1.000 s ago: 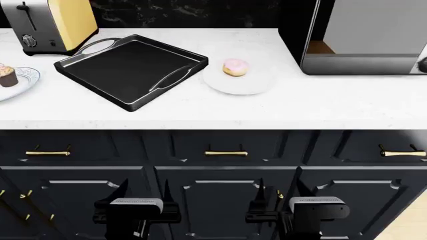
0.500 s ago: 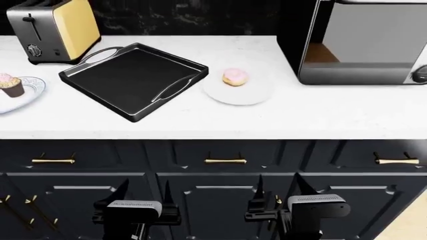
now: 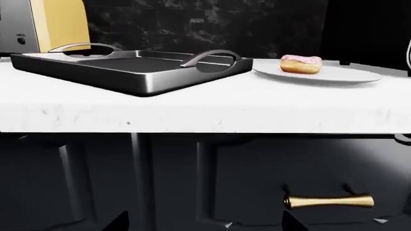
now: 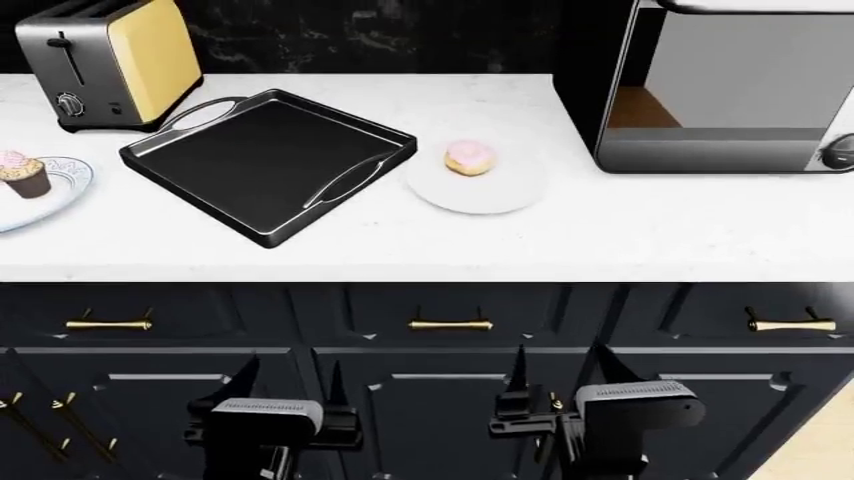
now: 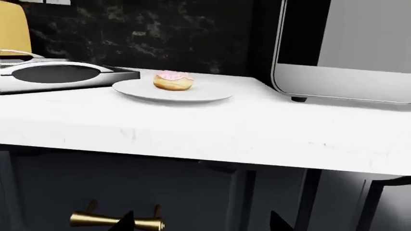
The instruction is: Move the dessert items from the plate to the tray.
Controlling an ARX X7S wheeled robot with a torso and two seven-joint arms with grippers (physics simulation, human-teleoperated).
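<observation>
Our left pincer (image 4: 283, 385) and right pincer (image 4: 558, 385) hang low in front of the dark cabinet doors, below the surface (image 4: 641, 225), both spread open and holding nothing. Taking the tray (image 4: 267, 160) as our landmark: it sits bare on the surface, the doughnut (image 4: 470, 157) rests on a white plate (image 4: 477, 185) just beside the tray's right handle, and the cupcake (image 4: 23, 174) stands on a second plate (image 4: 60, 185) off the tray's left side, near the toaster (image 4: 114, 60). We judge that no item has been moved yet and we are only at the approach. Next, we would raise an arm above the surface, likely the right toward the doughnut, and descend on it with fingers apart.
</observation>
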